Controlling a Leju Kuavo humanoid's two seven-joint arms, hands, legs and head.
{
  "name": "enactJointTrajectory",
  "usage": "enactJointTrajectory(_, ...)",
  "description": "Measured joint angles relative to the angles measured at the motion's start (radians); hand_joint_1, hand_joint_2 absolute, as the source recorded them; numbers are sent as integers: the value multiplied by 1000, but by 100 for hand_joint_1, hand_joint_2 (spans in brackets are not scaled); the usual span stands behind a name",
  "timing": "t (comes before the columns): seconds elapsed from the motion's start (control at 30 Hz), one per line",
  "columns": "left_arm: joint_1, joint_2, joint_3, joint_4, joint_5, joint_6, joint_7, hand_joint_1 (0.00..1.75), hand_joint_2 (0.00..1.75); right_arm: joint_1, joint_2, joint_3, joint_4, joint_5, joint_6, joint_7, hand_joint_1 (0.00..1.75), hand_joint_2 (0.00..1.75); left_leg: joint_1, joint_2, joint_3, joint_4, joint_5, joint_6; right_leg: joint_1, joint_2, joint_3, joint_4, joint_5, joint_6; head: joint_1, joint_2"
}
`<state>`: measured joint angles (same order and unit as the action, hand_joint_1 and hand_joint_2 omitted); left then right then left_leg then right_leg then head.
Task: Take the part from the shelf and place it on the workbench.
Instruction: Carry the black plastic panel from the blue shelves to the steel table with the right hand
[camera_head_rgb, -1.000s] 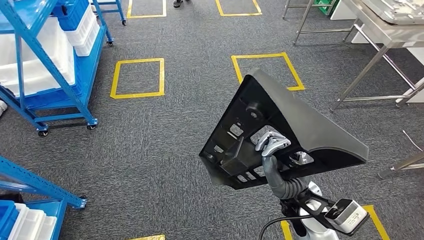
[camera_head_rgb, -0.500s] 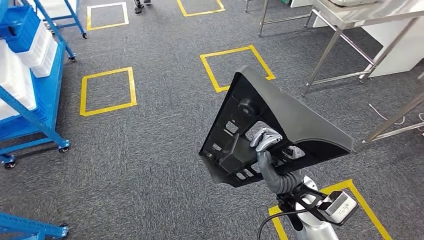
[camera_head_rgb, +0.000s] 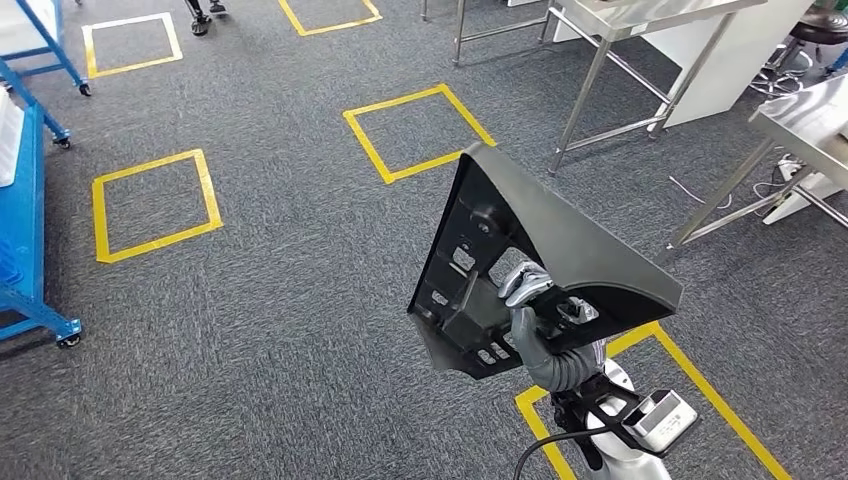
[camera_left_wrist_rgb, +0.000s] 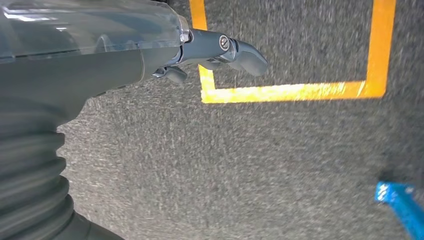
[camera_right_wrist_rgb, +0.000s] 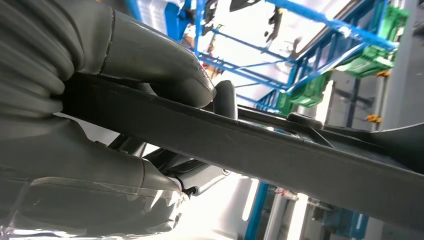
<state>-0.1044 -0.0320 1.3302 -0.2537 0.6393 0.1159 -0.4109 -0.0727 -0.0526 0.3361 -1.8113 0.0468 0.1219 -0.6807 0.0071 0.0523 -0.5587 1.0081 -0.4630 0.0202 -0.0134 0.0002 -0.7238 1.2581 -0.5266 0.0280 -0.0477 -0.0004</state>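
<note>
The right hand (camera_head_rgb: 527, 290) grips the black plastic part (camera_head_rgb: 540, 265), held tilted above the grey carpet (camera_head_rgb: 270, 300); its thumb (camera_right_wrist_rgb: 150, 60) presses one face, fingers (camera_right_wrist_rgb: 100, 170) the other. The left hand (camera_left_wrist_rgb: 215, 50) hangs empty, fingers loosely extended.

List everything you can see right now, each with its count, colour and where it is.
part: one, black, held up in front of the robot
floor squares: several, yellow tape outlines on the grey carpet
shelf carts: two, blue, at the left edge
metal tables: at least two, steel legs, upper right
person's feet: dark shoes, at the top edge
right hand: grey, grips the part through its openings
left hand: grey, holds nothing, hangs above the carpet
</note>
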Motion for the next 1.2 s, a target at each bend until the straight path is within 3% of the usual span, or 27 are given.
enactJointTrajectory(0.07, -1, 0, 0, 0, 0, -1, -1, 0, 175, 4, -2, 0, -1, 2, 0, 0, 175, 175, -2, 20, 8, 0, -6, -6, 5, -35, 75, -141, 60, -8, 0, 0)
enactJointTrajectory(0.13, -1, 0, 0, 0, 0, -1, -6, 0, 175, 4, -3, 0, -2, 3, 1, 0, 175, 175, -5, 36, 14, 1, -13, -17, 15, -60, 117, -225, 80, -23, 0, 0)
enactJointTrajectory(0.23, -5, 0, 0, 0, 0, -2, -10, 0, 175, 7, -8, 0, -3, 2, 1, 0, 175, 175, -5, 60, 23, -4, -19, -30, 21, -40, 117, -236, 78, -37, 0, 0)
enactJointTrajectory(0.33, -7, 0, 0, 0, 0, -2, -11, 0, 175, 8, -9, 0, -4, 2, 1, 0, 175, 175, -6, 67, 27, -5, -20, -34, 22, -33, 119, -240, 79, -41, 0, 0)
enactJointTrajectory(0.4, -8, 0, 0, 0, 1, -3, -11, 0, 175, 10, -9, 1, -6, 5, -1, 0, 175, 175, -4, 54, 27, 0, -25, -38, 15, -26, 126, -246, 83, -45, 0, 0)
enactJointTrajectory(0.43, -8, 0, 0, 0, 1, -3, -11, 0, 175, 10, -9, 1, -8, 8, -3, 0, 175, 175, -2, 36, 23, 12, -34, -41, 12, -21, 130, -250, 85, -49, 0, 0)
enactJointTrajectory(0.53, 1, 2, 0, 0, 0, -4, -10, 0, 175, 15, -10, 7, -12, 20, -28, 0, 175, 175, 2, -35, -92, 238, -127, -48, 12, 26, 136, -253, 85, -62, 0, 0)
enactJointTrajectory(0.57, 4, 2, 0, 0, 0, -4, -10, 0, 175, 17, -10, 10, -12, 21, -35, 0, 175, 175, 3, -44, -123, 289, -135, -49, 12, 46, 137, -251, 84, -63, 0, 0)
enactJointTrajectory(0.63, 4, 4, 0, 0, 0, -4, -11, 0, 175, 20, -10, 13, -13, 20, -39, 0, 175, 175, 7, -56, -89, 193, -62, -49, 11, 75, 141, -246, 80, -59, 0, 0)
enactJointTrajectory(0.7, 4, 7, 0, 0, 0, -4, -12, 0, 175, 19, -10, 15, -17, 22, -47, 0, 175, 175, 12, -103, -36, 67, -7, -46, 10, 100, 138, -234, 72, -51, 0, 0)
enactJointTrajectory(0.77, 3, 10, 0, 0, 0, -4, -13, 0, 175, 20, -10, 16, -21, 24, -53, 0, 175, 175, 12, -131, -18, 20, -1, -41, 8, 122, 128, -226, 70, -40, 0, 0)
enactJointTrajectory(0.83, 0, 11, 0, 0, 1, -4, -15, 0, 175, 23, -12, 17, -25, 25, -55, 0, 175, 175, 11, -111, -14, 13, 1, -30, 4, 139, 122, -226, 72, -28, 0, 0)
enactJointTrajectory(0.9, -4, 12, 0, 0, 2, -5, -17, 0, 175, 24, -16, 17, -29, 24, -58, 0, 175, 175, 12, -87, -7, 1, 5, -17, 5, 103, 108, -197, 53, -19, 0, 0)
enactJointTrajectory(0.97, -3, 12, 0, 0, 2, -7, -20, 0, 175, 22, -19, 17, -33, 22, -64, 0, 175, 175, 11, -62, -2, -6, 6, -8, 7, 39, 59, -97, -1, -12, 0, 0)
enactJointTrajectory(1.03, 0, 13, 0, 0, 2, -12, -24, 0, 175, 23, -21, 17, -34, 21, -68, 0, 175, 175, 10, -35, -1, -6, 2, -7, 3, 13, -5, 23, -46, -6, 0, 0)
enactJointTrajectory(1.07, 0, 13, 0, 0, 2, -14, -25, 0, 175, 24, -23, 17, -34, 20, -69, 0, 175, 175, 9, -22, 1, -6, 0, -8, 1, 8, -20, 47, -45, -3, 0, 0)
enactJointTrajectory(1.1, -1, 13, 0, 0, 2, -16, -26, 0, 175, 25, -25, 17, -34, 20, -69, 0, 175, 175, 10, -10, 3, -6, -3, -9, -2, 3, -14, 31, -25, -2, 0, 0)
enactJointTrajectory(1.2, -3, 13, 0, 0, 2, -19, -28, 0, 175, 25, -28, 17, -36, 20, -72, 0, 175, 175, 7, 19, 17, -5, -14, -20, 0, -39, 84, -158, 65, -7, 0, 0)
